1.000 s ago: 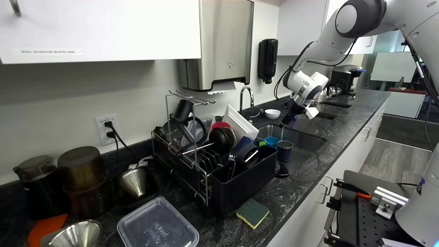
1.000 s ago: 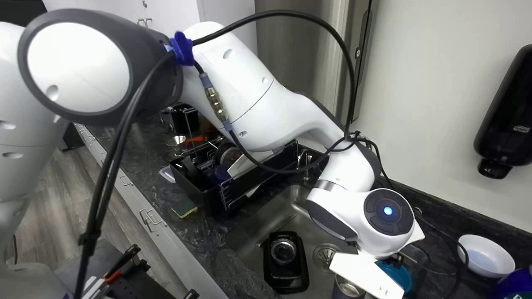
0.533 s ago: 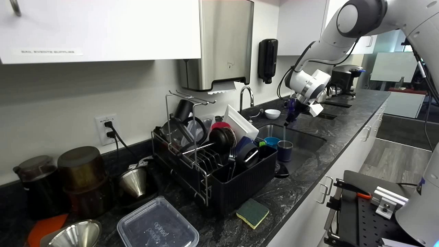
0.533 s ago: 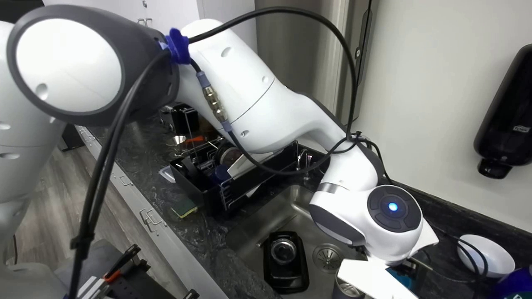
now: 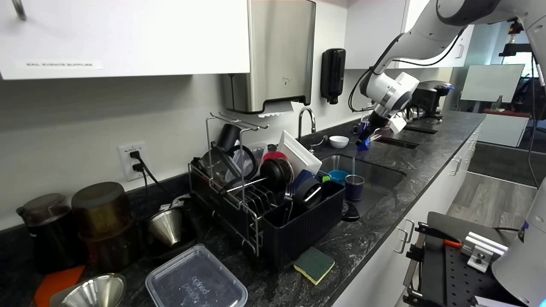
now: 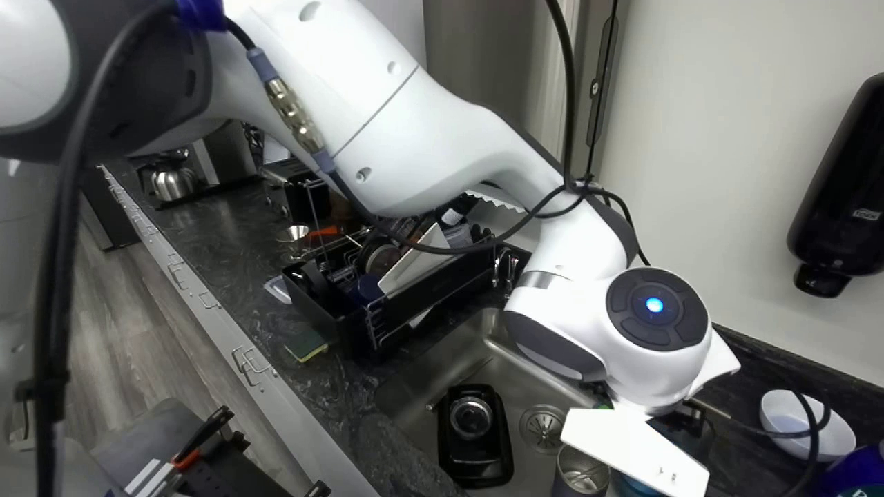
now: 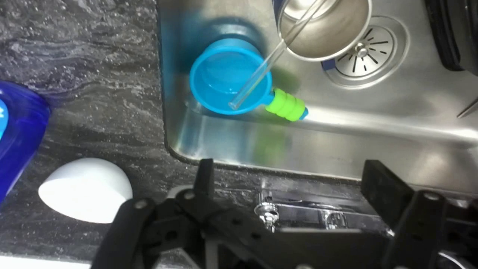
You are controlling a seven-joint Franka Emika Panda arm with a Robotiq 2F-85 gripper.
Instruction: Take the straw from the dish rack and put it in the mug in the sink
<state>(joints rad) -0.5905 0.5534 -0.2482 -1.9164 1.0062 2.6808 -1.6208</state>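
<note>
The clear straw (image 7: 257, 77) leans in the metal-lined mug (image 7: 324, 35) in the sink (image 7: 336, 147), its upper end over a blue cup in the wrist view. In an exterior view the straw (image 5: 353, 165) stands up out of the dark blue mug (image 5: 354, 187). My gripper (image 7: 289, 164) is open and empty, its fingers wide apart. In an exterior view the gripper (image 5: 361, 140) is above and beyond the straw, apart from it. The black dish rack (image 5: 307, 226) stands beside the sink, full of dishes; it also shows in an exterior view (image 6: 324, 304).
A blue cup with a green handle (image 7: 285, 105) sits in the sink near the mug. A black tray (image 6: 476, 449) lies in the sink. A white bowl (image 7: 87, 190), a blue bottle (image 7: 20, 130) and the faucet (image 7: 267, 213) are on the counter around it.
The gripper was at the straw's top end a second ago. It has let go and moved up and away, and the straw stays in the mug. The arm has shifted and risen.
</note>
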